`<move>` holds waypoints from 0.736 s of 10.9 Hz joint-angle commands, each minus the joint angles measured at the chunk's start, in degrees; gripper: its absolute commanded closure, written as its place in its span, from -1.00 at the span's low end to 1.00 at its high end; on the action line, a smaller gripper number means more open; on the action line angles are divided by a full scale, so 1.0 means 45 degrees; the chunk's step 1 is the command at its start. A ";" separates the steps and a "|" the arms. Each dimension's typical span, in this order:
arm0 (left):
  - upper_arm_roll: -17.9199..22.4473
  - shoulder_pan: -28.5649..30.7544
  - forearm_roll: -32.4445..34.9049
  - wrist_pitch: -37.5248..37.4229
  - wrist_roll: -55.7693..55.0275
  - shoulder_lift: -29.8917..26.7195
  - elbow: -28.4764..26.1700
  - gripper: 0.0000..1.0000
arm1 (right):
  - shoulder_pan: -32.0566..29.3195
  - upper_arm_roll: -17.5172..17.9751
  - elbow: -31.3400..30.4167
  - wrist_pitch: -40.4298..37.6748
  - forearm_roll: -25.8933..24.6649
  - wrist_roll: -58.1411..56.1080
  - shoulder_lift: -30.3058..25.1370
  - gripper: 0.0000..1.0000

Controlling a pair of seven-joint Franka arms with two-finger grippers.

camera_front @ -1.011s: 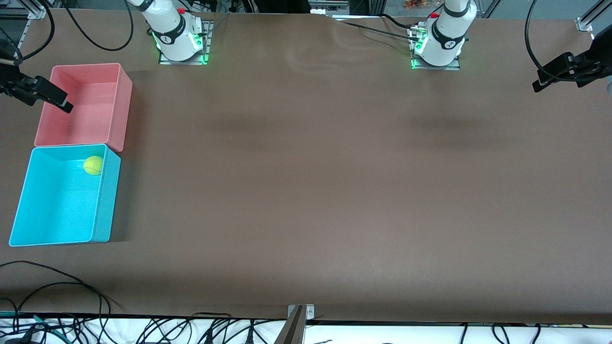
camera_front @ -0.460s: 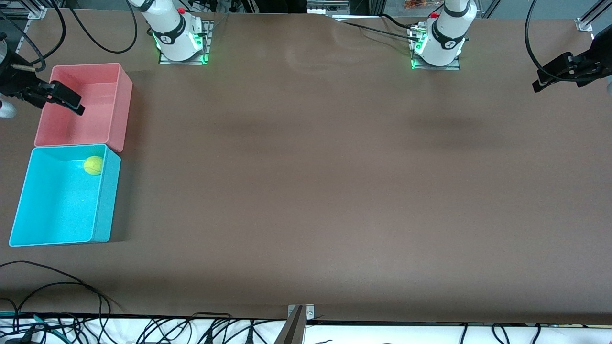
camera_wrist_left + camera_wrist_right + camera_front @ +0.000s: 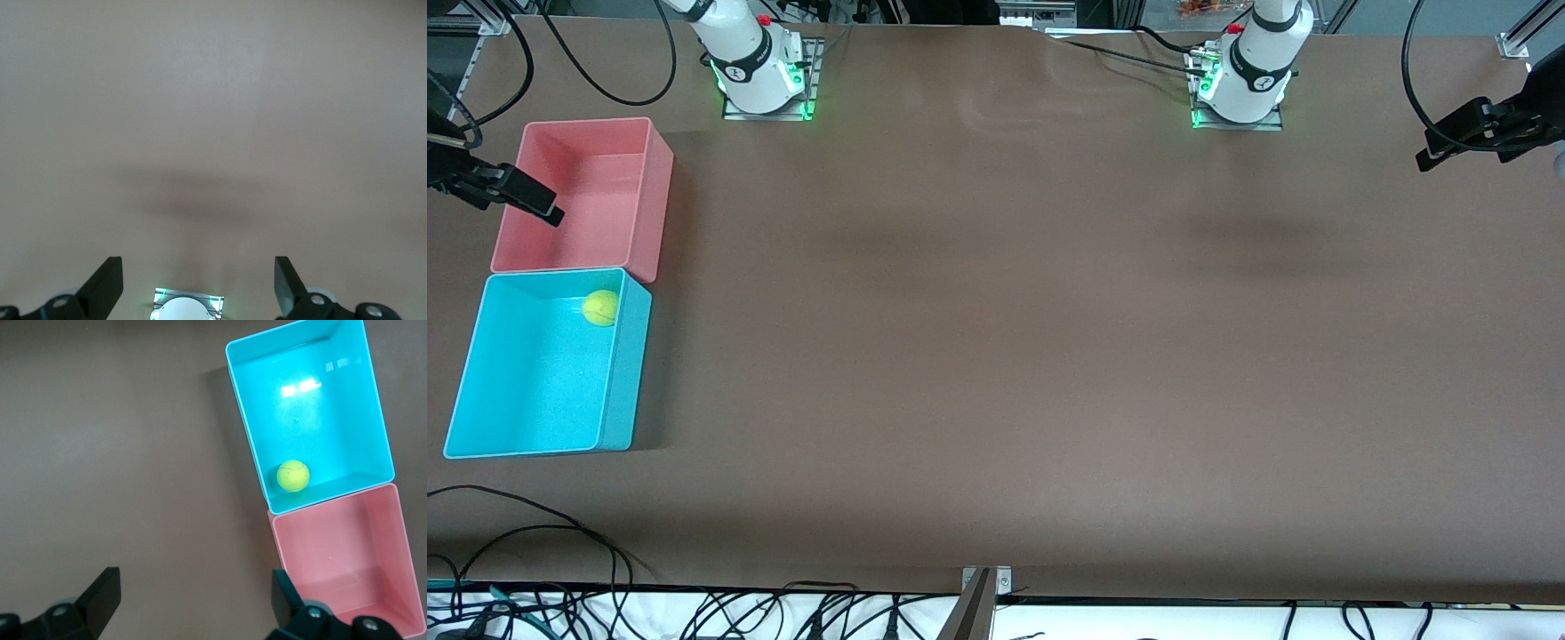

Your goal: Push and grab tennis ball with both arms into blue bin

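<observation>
Tennis ball (image 3: pixel 600 308) sitting in the blue bin (image 3: pixel 480 329), in the corner next to the pink bin (image 3: pixel 656 178) (bins touching, pink one farther from the front camera). Right gripper (image 3: pixel 193 587) up over the table beside the pink bin at the right arm's end, jaws spread wide, holding nothing. Left gripper (image 3: pixel 199 273) up over bare table (image 3: pixel 1049 356) at the left arm's end, jaws likewise apart and empty, own base (image 3: pixel 189 307) visible beneath.
</observation>
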 commanded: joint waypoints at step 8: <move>0.0008 0.0183 -0.0127 -0.0278 -0.0147 0.0107 0.0211 -1.00 | -0.0779 0.0156 0.0932 -0.0385 0.0061 -0.0046 0.0454 -1.00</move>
